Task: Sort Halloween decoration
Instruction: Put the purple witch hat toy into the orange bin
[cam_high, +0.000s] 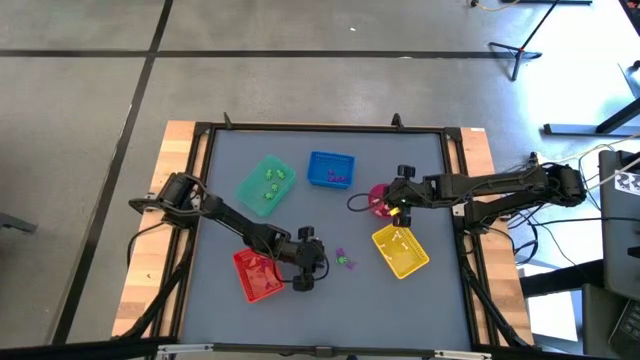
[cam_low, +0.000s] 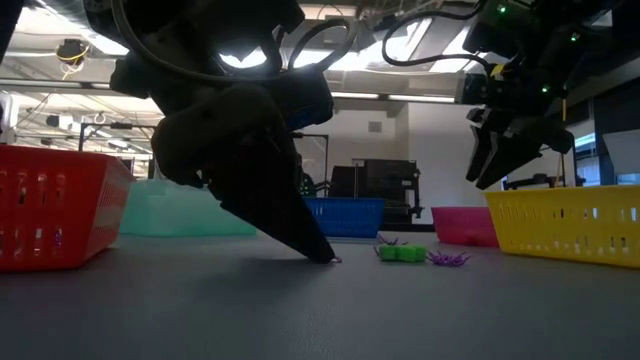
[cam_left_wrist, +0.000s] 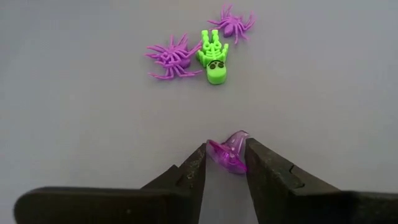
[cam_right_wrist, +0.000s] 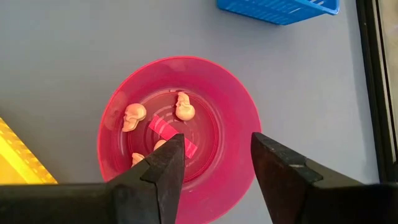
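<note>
Probably a lab: concrete floor (cam_high: 300, 90), ceiling strip lights (cam_low: 400, 40), tripod (cam_high: 515, 50).

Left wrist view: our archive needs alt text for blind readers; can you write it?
The left gripper closes its two dark fingers around a clear purple plastic piece on the grey table. Beyond lie a green skeleton and two purple spiders.

glossy plastic bowl (cam_right_wrist: 180, 134), matt table (cam_high: 330, 300) – smooth

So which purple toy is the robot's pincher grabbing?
The clear purple plastic piece, sitting right between the left gripper fingers. The two purple spiders lie farther off beside the green skeleton.
</note>
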